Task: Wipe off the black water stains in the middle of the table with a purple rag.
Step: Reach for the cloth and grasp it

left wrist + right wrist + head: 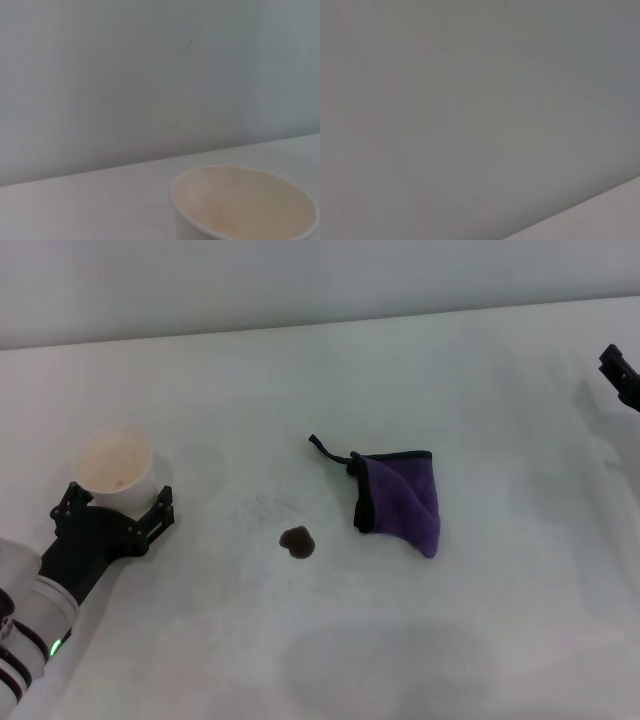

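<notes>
Jaws of our left gripper (115, 508) stand spread wide at the lower left of the frame, one finger on each side of a white paper cup (114, 469), clasping nothing we can confirm. Near the middle of the white desk (330, 640) sits the black water stain (297, 542). Just beyond it, to the right, lies the purple rag (400, 500), apart from the blot. Our right gripper (621, 373) shows at the far right edge; its jaws we cannot tell.
</notes>
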Tool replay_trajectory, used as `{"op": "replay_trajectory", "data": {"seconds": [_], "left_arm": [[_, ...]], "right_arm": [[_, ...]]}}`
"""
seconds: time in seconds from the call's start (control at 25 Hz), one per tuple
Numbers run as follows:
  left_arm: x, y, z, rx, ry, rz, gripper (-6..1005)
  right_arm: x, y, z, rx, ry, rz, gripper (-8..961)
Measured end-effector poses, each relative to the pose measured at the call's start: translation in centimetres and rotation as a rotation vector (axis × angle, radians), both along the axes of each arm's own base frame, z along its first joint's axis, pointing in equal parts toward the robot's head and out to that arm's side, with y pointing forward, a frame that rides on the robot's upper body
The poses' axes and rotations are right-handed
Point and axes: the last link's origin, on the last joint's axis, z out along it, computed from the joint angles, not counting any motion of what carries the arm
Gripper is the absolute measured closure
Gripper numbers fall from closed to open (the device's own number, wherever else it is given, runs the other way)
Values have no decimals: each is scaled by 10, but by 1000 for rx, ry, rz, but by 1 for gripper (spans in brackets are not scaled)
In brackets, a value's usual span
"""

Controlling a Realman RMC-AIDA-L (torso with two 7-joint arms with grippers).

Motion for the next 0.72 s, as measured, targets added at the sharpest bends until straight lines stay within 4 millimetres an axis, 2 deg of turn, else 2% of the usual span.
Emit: {"op": "replay_trajectory", "data": {"seconds": [0.32,0.72], "left_arm": [[-3,-14,-3,0,-14,16,106],[-3,-47,3,93,-45,-23,110]], "right_arm": [[1,-3,-2,-2,5,-6,81],[8,-9,1,9,4,-25,81]]}}
